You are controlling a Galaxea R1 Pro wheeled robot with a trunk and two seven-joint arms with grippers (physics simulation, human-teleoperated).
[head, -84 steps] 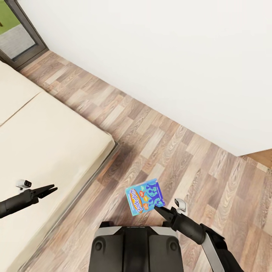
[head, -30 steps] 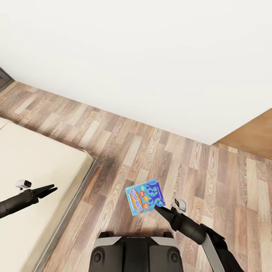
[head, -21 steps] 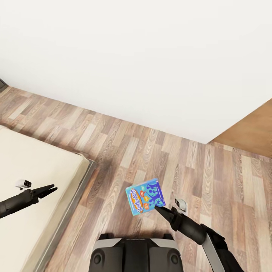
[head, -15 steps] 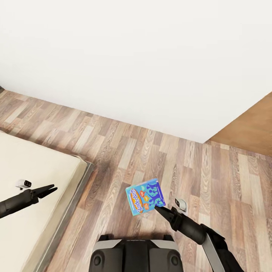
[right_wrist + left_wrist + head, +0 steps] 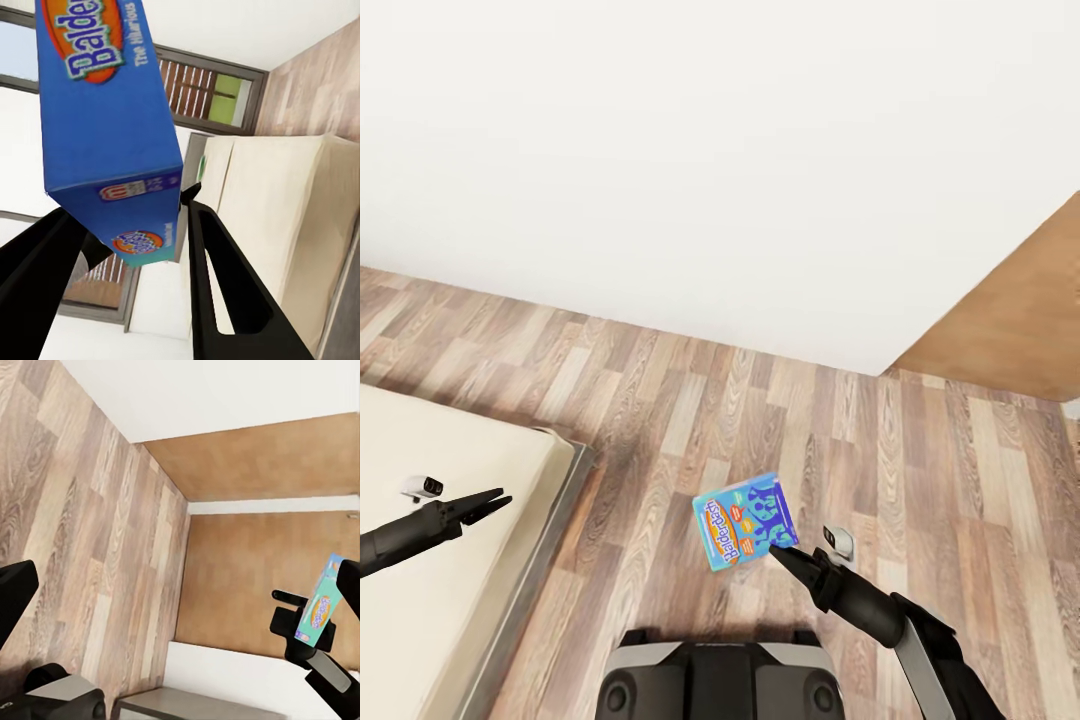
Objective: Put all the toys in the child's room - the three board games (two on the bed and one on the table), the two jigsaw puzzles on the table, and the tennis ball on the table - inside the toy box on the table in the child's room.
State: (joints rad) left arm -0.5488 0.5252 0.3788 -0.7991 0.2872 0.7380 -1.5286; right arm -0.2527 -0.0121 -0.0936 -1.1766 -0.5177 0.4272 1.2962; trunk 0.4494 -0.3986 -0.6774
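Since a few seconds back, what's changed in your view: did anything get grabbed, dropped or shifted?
Only the view has swung: the bed slid toward the lower left edge, the dark window frame left the picture, and more wall plus a brown upright panel came in at right. Nothing was grabbed or dropped. The right gripper still pinches the blue board game in the same pose; the left gripper stays empty over the bed.

Blue, orange-lettered board game (image 5: pixel 744 522); cream bed (image 5: pixel 430 520); brown wood-plank floor (image 5: pixel 760 420).
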